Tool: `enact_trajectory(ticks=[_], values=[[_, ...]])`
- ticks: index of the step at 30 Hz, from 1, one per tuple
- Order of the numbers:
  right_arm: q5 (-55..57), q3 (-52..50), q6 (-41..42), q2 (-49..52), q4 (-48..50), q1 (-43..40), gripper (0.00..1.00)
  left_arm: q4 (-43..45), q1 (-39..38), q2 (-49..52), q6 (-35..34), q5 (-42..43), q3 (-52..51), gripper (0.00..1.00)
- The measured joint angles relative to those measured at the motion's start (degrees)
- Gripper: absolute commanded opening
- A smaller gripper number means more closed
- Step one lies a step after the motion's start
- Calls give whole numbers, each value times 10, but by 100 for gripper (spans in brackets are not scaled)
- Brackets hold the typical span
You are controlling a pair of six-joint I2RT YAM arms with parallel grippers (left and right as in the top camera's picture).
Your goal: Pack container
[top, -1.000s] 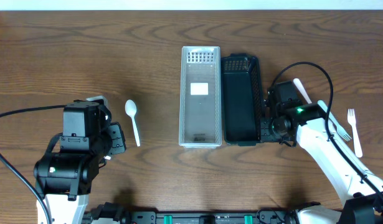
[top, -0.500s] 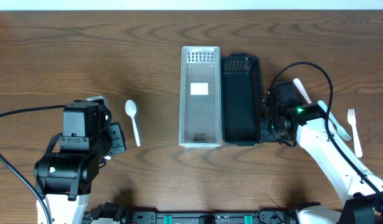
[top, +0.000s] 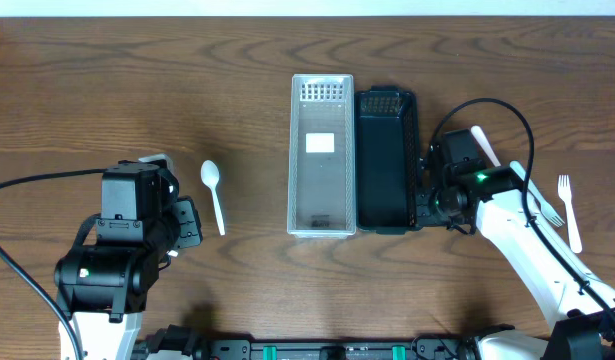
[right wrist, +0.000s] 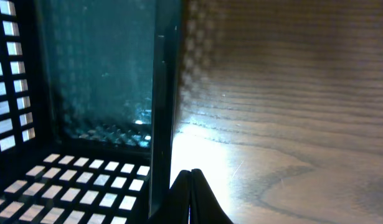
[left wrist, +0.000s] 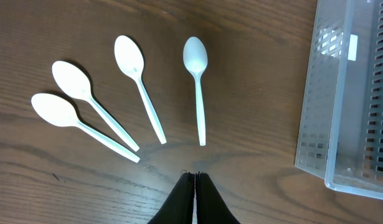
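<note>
A clear plastic bin (top: 321,155) and a black slotted bin (top: 387,160) stand side by side at the table's middle; both look empty. One white spoon (top: 213,194) shows overhead; the left wrist view shows several white spoons (left wrist: 196,84), (left wrist: 138,81), (left wrist: 91,99). A white fork (top: 568,212) lies at the right, and another white utensil (top: 484,145) is partly hidden under the right arm. My left gripper (left wrist: 195,177) is shut and empty, high above the table. My right gripper (right wrist: 191,175) is shut and empty, right against the black bin's outer wall (right wrist: 161,112).
The table is dark wood. The clear bin's end (left wrist: 347,106) shows at the right of the left wrist view. Black cables run from both arms over the table (top: 487,105).
The black bin has shifted very slightly leftward against the clear bin, with the right gripper at its wall. The left arm has not moved.
</note>
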Motion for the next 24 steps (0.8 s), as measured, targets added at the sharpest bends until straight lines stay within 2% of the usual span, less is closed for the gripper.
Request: enact_trajectory(ticks=[3, 5, 6, 7, 10, 11, 14, 18, 21, 24], values=[[16, 6, 0, 0, -10, -7, 6, 1, 0, 0, 0, 0, 0, 6], [33, 28, 0, 0, -29, -16, 29, 3, 0, 0, 0, 0, 0, 10], [42, 45, -1, 0, -42, -21, 50, 5, 0, 0, 1, 0, 0, 17], [51, 67, 0, -1, -55, -26, 59, 6, 0, 0, 1, 0, 0, 17], [68, 136, -7, -9, -85, -43, 88, 11, 0, 0, 3, 0, 0, 31], [72, 162, -12, -12, -109, -50, 93, 11, 0, 0, 0, 0, 0, 33], [79, 221, -4, -30, -172, -78, 99, 12, 0, 0, 0, 0, 0, 36], [82, 249, 16, -56, -215, -153, 99, 12, 0, 0, 0, 0, 0, 37], [76, 250, 14, -60, -203, -220, 89, 12, 0, 0, 0, 0, 0, 38], [64, 250, -3, -53, -186, -264, 87, 12, 0, 0, 0, 0, 0, 37]])
